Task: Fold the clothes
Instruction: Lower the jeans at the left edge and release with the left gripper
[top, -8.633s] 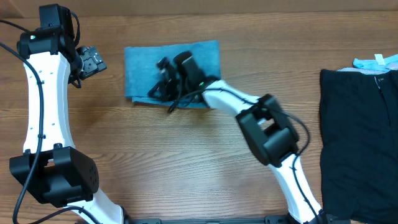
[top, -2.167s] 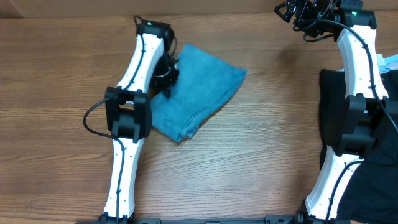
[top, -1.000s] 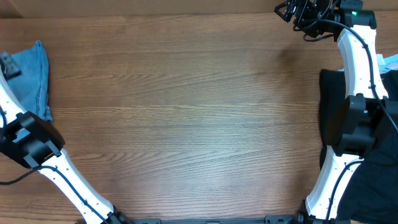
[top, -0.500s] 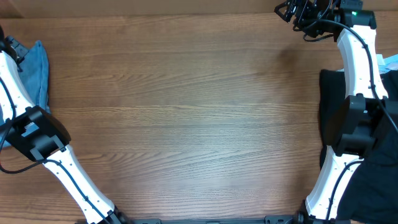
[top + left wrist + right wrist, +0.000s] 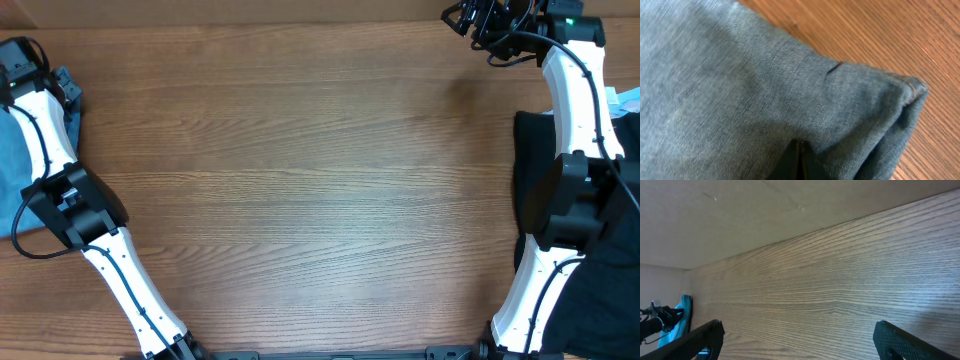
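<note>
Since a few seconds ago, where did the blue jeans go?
The left gripper moved the folded jeans from the middle of the table to its far left edge. The right gripper pulled back to the far right corner and waits there, open. The black garment stayed put.

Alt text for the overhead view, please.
Light blue jeans lie at the table's far left edge, with the left gripper at their top corner. The right gripper sits at the top right, beyond a black garment on the right edge.

Bright, even light across the table (image 5: 320, 200) — shadows faint and soft — with the jeans (image 5: 740, 80) slightly blurred close up.
</note>
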Available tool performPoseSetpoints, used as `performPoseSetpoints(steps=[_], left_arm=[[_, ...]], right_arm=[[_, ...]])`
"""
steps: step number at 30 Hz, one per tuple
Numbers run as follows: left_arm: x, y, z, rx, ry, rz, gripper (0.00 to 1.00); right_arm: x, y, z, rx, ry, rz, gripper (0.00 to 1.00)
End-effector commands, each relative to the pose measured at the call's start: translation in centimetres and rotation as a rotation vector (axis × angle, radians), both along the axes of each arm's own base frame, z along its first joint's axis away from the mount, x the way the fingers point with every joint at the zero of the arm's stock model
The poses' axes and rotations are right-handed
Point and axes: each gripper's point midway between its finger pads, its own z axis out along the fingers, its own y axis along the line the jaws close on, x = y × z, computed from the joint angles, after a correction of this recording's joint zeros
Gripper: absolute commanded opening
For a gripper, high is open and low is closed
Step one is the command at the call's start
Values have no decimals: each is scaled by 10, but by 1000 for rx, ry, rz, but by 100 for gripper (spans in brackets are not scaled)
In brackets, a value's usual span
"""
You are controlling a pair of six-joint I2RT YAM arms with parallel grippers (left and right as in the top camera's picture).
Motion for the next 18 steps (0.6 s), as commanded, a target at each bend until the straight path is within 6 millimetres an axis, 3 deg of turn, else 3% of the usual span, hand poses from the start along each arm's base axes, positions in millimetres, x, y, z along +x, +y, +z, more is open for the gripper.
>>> performPoseSetpoints(steps=[1,6,8,13,16,18], left_arm=[[-14,-30,-44,-183,59,41,4],[-22,-94,-60,-288,194,-36,4],[-17,-131,-63,-290,249,-121,4],[7,-165,-52,-255,215,-205,4],[23,-159,-2,-201,130,-216,4],[22,-145,60,-147,61,-201,13]], right_arm=[[0,-1,5,3,-12,1,100],[0,-1,5,3,-12,1,100],[0,-1,5,3,-12,1,100],[0,-1,5,3,-12,1,100],[0,-1,5,3,-12,1,100],[0,-1,5,3,-12,1,100]])
